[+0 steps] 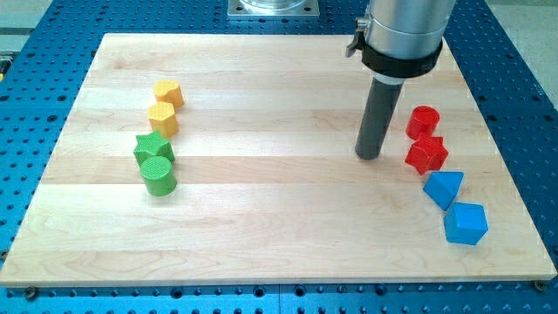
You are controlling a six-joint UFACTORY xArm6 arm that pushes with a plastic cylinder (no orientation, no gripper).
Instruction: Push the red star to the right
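At the view's left you see yellow blocks (166, 105) above a green star (153, 146) and green cylinder (159, 174). My tip (370, 157), a bare rod holding nothing, rests just left of the red star (426, 154), apart from it.

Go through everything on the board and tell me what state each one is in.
my tip: on board, left of red star, small gap
red star: touching red cylinder
red cylinder: upright
blue triangular block: beside blue cube
blue cube: touching blue triangular block
yellow blocks: touching pair
green blocks: touching pair
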